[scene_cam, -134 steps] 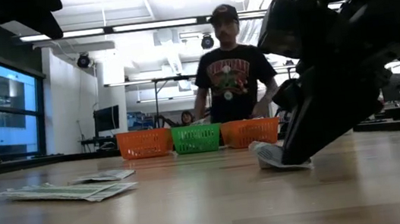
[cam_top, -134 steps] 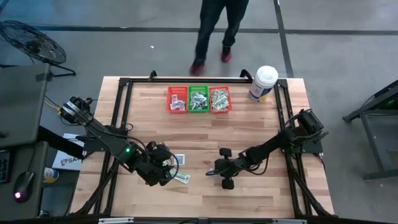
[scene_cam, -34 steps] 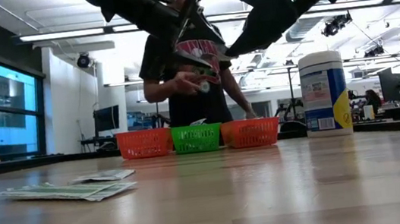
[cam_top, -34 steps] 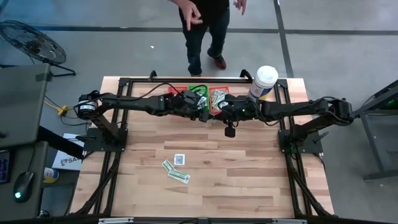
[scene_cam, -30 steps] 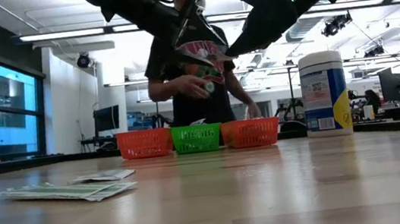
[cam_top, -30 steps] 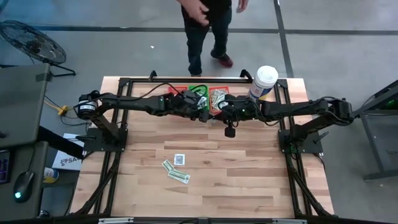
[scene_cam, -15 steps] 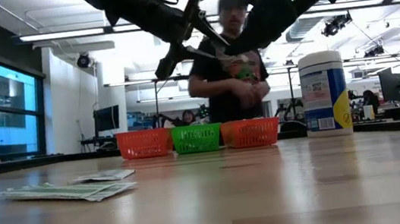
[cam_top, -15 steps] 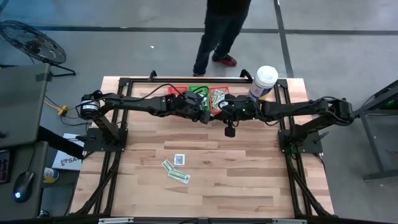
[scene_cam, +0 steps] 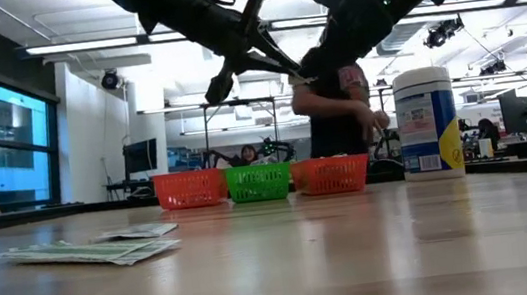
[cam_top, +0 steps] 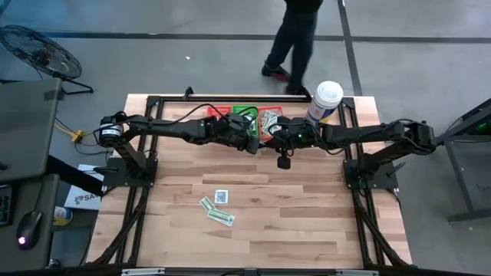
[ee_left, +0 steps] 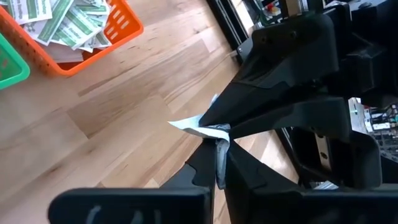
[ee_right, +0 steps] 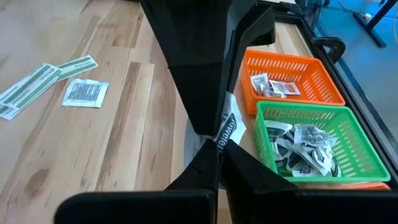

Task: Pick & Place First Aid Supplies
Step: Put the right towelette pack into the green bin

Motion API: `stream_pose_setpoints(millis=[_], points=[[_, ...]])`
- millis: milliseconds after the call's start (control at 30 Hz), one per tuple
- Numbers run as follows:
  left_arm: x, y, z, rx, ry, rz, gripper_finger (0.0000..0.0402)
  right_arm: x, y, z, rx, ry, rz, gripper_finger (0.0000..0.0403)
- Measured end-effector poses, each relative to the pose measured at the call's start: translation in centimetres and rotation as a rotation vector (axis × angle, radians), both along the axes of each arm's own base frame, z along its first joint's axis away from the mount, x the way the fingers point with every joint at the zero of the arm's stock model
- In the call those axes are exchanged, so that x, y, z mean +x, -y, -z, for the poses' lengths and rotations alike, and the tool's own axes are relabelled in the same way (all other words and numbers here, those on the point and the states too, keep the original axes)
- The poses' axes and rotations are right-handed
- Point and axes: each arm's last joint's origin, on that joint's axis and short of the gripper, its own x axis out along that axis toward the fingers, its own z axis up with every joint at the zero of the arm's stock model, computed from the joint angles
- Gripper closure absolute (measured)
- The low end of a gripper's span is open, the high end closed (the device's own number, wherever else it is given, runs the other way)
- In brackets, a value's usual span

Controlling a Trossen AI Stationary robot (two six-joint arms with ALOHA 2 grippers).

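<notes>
Since a second ago the left hand (ee_left: pixel 217 163) has clamped the white packet (ee_left: pixel 198 126) that the right hand (ee_right: pixel 219 148) pinches.

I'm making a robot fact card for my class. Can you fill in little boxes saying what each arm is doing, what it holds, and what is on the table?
left gripper: raised near the baskets, fingers shut on a white packet
right gripper: meets the left one, fingers shut on the same white packet
baskets: two orange baskets, green basket, all holding packets
loose on table: two green-and-white strips, one square white packet
white tub: far right corner of the table
person: walking behind the table
</notes>
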Motion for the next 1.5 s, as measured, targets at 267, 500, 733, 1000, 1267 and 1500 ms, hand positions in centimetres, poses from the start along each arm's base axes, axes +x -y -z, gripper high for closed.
stream_pose_setpoints(millis=[267,500,733,1000,1267,1500], points=[[-0.1,0.0,0.2,0.0,-0.018,0.0,0.0398,0.0,-0.1,0.0,0.023,-0.002,-0.03,0.0346],[-0.1,-0.4,0.2,0.049,-0.024,-0.061,0.04,-0.9,0.6,-0.5,0.093,-0.009,0.064,0.0221],[-1.1,-3.5,0.5,0.086,-0.077,-0.215,0.0401,-3.6,2.1,-2.5,0.087,0.008,0.245,0.0179],[-3.1,-7.5,2.0,0.062,-0.233,-0.345,0.0401,-6.4,2.7,-3.6,0.1,-0.04,0.335,0.0182],[-3.5,-10.6,4.4,-0.029,-0.282,-0.392,0.0402,-7.1,2.7,-3.7,0.099,-0.063,0.354,0.0182],[-2.7,-11.1,6.5,-0.12,-0.312,-0.376,0.04,-7.2,2.6,-3.5,0.099,-0.083,0.361,0.0187]])
